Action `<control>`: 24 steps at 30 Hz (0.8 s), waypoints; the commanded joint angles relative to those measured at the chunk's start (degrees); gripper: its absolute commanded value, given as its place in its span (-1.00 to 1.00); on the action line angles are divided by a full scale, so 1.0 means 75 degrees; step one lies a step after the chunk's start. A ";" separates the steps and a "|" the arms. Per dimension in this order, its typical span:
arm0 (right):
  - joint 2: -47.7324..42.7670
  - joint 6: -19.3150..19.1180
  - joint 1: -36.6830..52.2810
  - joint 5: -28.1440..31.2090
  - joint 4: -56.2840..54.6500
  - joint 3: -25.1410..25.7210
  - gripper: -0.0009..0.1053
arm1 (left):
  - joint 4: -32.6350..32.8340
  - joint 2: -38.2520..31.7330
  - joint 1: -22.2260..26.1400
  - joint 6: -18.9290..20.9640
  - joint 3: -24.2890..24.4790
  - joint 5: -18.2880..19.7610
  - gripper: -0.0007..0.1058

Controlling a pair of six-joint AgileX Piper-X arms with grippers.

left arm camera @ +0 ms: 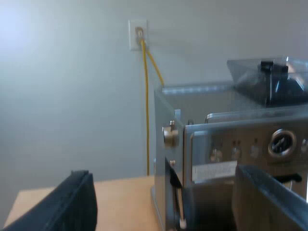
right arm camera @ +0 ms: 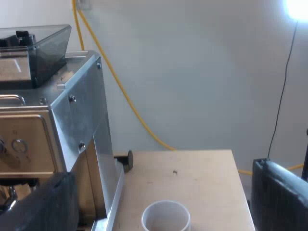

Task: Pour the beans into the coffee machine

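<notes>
so your left gripper (left arm camera: pixel 162 192) has its jaws spread wide with nothing gripped, and it sits level with the front corner of the espresso machine (left arm camera: pixel 226 139), looking along the wooden table (left arm camera: pixel 125 202). the bean hopper (left arm camera: pixel 269 77), smoky and see-through with a black piece inside, stands on the machine's top. you can also see a round metal knob (left arm camera: pixel 170 134) on the machine's side panel and a dial (left arm camera: pixel 281 143) on its front. behind the machine, yellow cables (left arm camera: pixel 147 106) hang from a wall socket (left arm camera: pixel 138 33) down past the table edge. your right gripper (right arm camera: pixel 161 183) is wide open too and holds nothing, hanging above the table beside the machine's other side panel. a white cup (right arm camera: pixel 166 216) stands upright on the table just beside the machine's base, apart from both fingers. can't tell what's in it. a small dark knob (right arm camera: pixel 129 160) sticks out low on the machine near the wall, and a thin black cable (right arm camera: pixel 284 86) runs down the wall.
</notes>
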State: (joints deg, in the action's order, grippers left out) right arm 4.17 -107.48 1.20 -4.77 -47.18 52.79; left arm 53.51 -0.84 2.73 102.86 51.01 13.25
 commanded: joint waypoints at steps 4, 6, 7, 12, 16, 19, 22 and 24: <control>-0.0758 0.0207 0.0031 0.0141 0.0125 -0.0198 0.50 | 0.0979 -0.0290 0.0010 0.0029 0.0039 -0.0094 0.18; -0.1011 0.0317 0.0031 0.0390 0.0005 -0.0262 0.50 | 0.1342 -0.0290 0.0010 0.0029 0.0039 -0.0094 0.18; -0.1011 0.0317 0.0031 0.0389 -0.0057 -0.0236 0.50 | 0.1389 -0.0290 0.0010 0.0029 0.0039 -0.0094 0.18; -0.0981 0.0316 0.0019 0.0323 -0.0385 -0.0297 0.50 | 0.1614 -0.0290 0.0010 -0.0221 0.0039 -0.0094 0.18; -0.0981 0.0316 0.0019 0.0323 -0.0630 -0.0384 0.50 | 0.1632 -0.0290 0.0010 -0.0704 0.0007 -0.0166 0.18; -0.0981 0.0316 0.0019 0.0308 -0.0833 -0.0558 0.50 | 0.1568 -0.0290 0.0010 -0.0782 -0.0184 -0.0325 0.18; -0.0981 0.0298 0.0019 0.0308 -0.0837 -0.0826 0.50 | 0.1568 -0.0290 0.0010 -0.0782 -0.0612 -0.0364 0.18; -0.0981 0.0298 0.0019 0.0308 -0.0838 -0.1106 0.50 | 0.1568 -0.0290 0.0010 -0.0782 -0.0987 -0.0361 0.18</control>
State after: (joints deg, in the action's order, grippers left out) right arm -0.44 -104.96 1.20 -2.10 -53.52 45.47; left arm 65.50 -0.84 2.73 96.89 44.87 11.31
